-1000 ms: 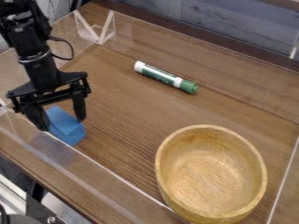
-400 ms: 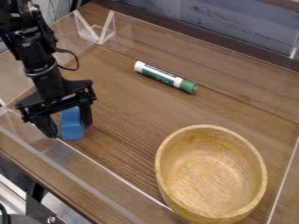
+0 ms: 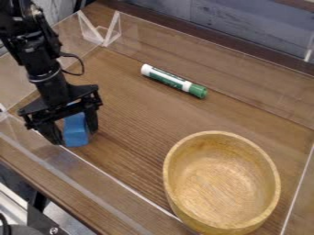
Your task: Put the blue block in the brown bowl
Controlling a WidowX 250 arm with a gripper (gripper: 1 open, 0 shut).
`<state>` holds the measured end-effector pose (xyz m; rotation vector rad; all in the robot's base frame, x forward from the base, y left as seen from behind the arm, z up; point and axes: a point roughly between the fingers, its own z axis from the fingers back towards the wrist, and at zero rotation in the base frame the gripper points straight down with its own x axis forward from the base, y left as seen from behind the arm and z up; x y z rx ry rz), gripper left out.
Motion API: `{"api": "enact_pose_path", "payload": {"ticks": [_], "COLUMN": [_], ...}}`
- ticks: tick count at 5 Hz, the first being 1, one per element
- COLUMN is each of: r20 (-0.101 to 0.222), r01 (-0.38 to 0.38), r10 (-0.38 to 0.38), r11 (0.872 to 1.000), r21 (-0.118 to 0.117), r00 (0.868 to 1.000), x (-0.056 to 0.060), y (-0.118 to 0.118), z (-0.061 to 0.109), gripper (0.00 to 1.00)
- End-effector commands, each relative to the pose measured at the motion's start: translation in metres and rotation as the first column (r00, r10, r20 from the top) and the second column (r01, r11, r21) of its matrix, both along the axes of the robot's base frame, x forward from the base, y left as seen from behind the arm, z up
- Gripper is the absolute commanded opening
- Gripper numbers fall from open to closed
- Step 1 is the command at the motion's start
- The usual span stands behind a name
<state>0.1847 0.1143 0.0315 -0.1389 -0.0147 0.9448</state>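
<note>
The blue block lies on the wooden tabletop at the left, near the front edge. My gripper points straight down over it, jaws open, one black finger on each side of the block. The fingers straddle the block without squeezing it. The brown bowl stands empty at the lower right, well apart from the gripper.
A green-and-white marker pen lies toward the back middle of the table. A clear acrylic wall runs along the front-left edge close to the block. A clear stand sits at the back left.
The gripper has come down around the blue block, its open fingers now on either side of it. In the last half second nothing moved.
</note>
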Motion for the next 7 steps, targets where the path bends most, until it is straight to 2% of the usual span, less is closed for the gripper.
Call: {"api": "enact_pose_path", "payload": {"ticks": [1, 2, 3, 4, 6, 7], "r20": [0.019, 0.022, 0.025, 0.026, 0.052, 0.065], "r01": [0.005, 0.018, 0.03, 0.042, 0.086, 0.102], "r10": [-0.005, -0.018, -0.031, -0.044, -0.09, -0.108], "r11": [1.0, 0.999, 0.999, 0.998, 0.993, 0.991], "r21": [0.02, 0.031, 0.043, 0.054, 0.084, 0.09], "r00": [1.0, 1.0, 0.999, 0.999, 0.995, 0.992], "x": [0.003, 0.002, 0.0, -0.001, 0.001, 0.003], "y": [0.002, 0.002, 0.002, 0.002, 0.006, 0.008], "z": [0.003, 0.004, 0.004, 0.005, 0.018, 0.025], "gripper": [0.0, 0.0, 1.0, 0.0, 0.0, 0.0]}}
